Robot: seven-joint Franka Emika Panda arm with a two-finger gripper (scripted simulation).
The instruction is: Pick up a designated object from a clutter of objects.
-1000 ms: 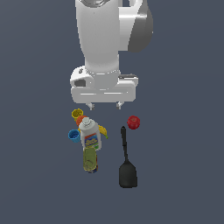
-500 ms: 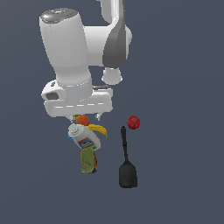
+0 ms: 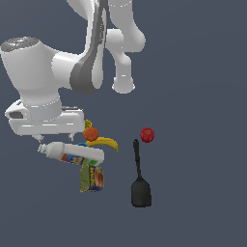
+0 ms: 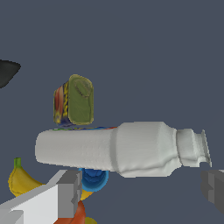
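Observation:
The blue cup [image 4: 93, 179] lies mostly hidden behind the white labelled bottle [image 4: 118, 148], which lies on its side across the wrist view. In the exterior view only a sliver of the blue cup [image 3: 83, 144] shows, between the bottle [image 3: 72, 153] and the orange ball [image 3: 91, 133]. My gripper [image 3: 53, 139] hangs just above the bottle's neck end. It is open and empty, and its fingers [image 4: 59, 197] straddle the bottle in the wrist view. The blue cup sits close to one finger.
The yellow banana [image 3: 103, 143], yellow cup [image 3: 88, 124] and food tin [image 3: 92, 177] crowd around the bottle. The black spatula [image 3: 140, 178] and red cup [image 3: 147, 135] lie apart toward the exterior view's right. The tin [image 4: 74, 100] and banana [image 4: 19, 181] also show in the wrist view.
My arm has swung toward the exterior view's left and come lower over the clutter. The bottle has turned so its neck points left, and it now covers most of the blue cup.

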